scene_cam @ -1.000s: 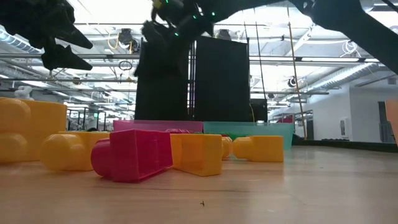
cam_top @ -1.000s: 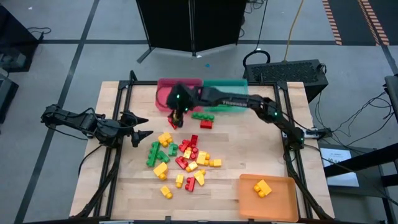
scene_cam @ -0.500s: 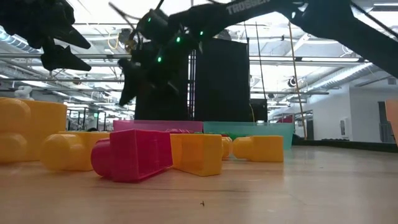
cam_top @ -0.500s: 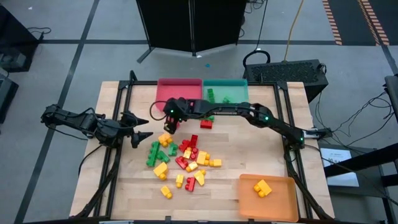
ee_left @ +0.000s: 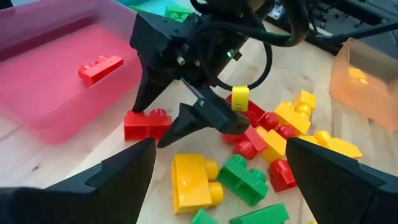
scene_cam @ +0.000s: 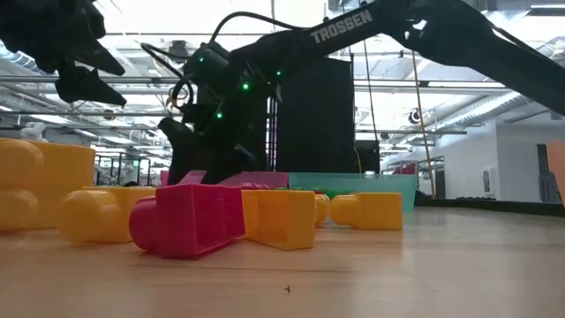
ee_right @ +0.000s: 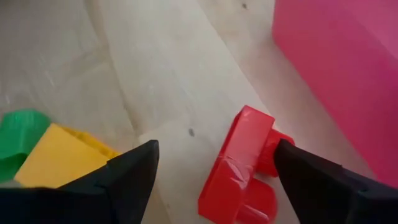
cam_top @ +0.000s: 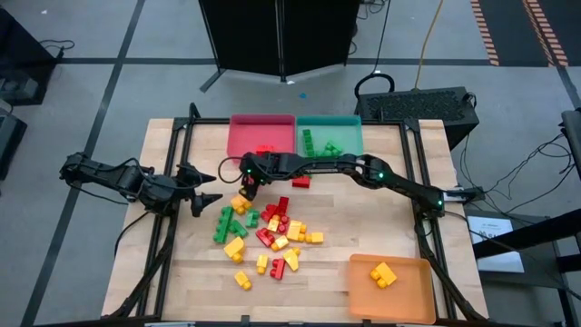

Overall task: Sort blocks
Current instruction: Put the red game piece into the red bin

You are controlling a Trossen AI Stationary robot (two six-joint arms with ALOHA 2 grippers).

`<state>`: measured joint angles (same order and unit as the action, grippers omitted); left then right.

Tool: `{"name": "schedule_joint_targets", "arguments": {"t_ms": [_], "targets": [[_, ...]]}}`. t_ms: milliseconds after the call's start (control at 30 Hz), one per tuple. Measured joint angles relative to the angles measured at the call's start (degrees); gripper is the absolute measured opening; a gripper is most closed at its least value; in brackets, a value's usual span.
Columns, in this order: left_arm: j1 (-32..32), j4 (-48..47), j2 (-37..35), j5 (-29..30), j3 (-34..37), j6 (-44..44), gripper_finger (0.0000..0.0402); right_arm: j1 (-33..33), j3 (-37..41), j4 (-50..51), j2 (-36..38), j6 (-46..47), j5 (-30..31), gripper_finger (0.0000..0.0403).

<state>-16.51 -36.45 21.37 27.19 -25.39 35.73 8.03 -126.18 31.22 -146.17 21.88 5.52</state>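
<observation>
From my station I read the right gripper point(cam_top: 246, 184) low over the table point(cam_top: 381, 218), reaching across from the right side to a spot just in front of the red tray point(cam_top: 245, 136); its fingers point(ee_right: 134, 177) stand apart with nothing clamped between them, and a red block point(ee_right: 245, 165) lies on the wood between them, just beside the tray wall; whether a fingertip touches that block I cannot tell, as the wrist view is close and partly cut off; the left gripper point(cam_top: 211, 197) waits above the table's left side, jaws spread wide and empty, pointing toward the pile; the blocks point(cam_top: 268, 232) lie mostly in a loose heap of red, green and yellow pieces at the table's centre, just below the right gripper; one red block point(ee_left: 101, 66) already sits in the red tray; several green blocks point(cam_top: 322, 143) sit in the teal tray point(cam_top: 349, 123) beside it; one yellow block rests in the orange tray point(cam_top: 418, 295) at the near right corner, well apart from the heap
</observation>
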Motion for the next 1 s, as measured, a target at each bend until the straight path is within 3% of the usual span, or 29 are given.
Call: {"name": "schedule_joint_targets", "arguments": {"t_ms": [133,367,433,733,867,1000], "targets": [[0.00,-0.19,0.00,0.00,0.00,0.00,0.0361,0.07,-0.09,0.17,-0.52,1.08,0.13,0.0233],[0.00,-0.17,0.00,0.00,0.00,0.02,0.0361,-0.15,-0.11,1.51,-0.62,1.65,-0.99,0.0045],[0.00,-0.13,0.00,0.01,0.00,0.02,0.0361,-0.19,-0.03,1.91,-0.56,1.73,-1.42,0.0012],[-0.02,-0.15,0.00,0.01,0.00,0.02,0.0361,-0.28,-0.34,3.05,1.11,0.82,-1.62,0.0011],[0.00,-0.21,0.00,0.01,0.00,0.02,0.0361,-0.31,-2.12,4.47,1.49,-0.53,-3.34,0.0053],[0.00,-0.34,0.00,0.01,0.00,0.00,0.0361,-0.46,-2.85,6.63,2.15,-1.54,-4.50,0.0125]]}}
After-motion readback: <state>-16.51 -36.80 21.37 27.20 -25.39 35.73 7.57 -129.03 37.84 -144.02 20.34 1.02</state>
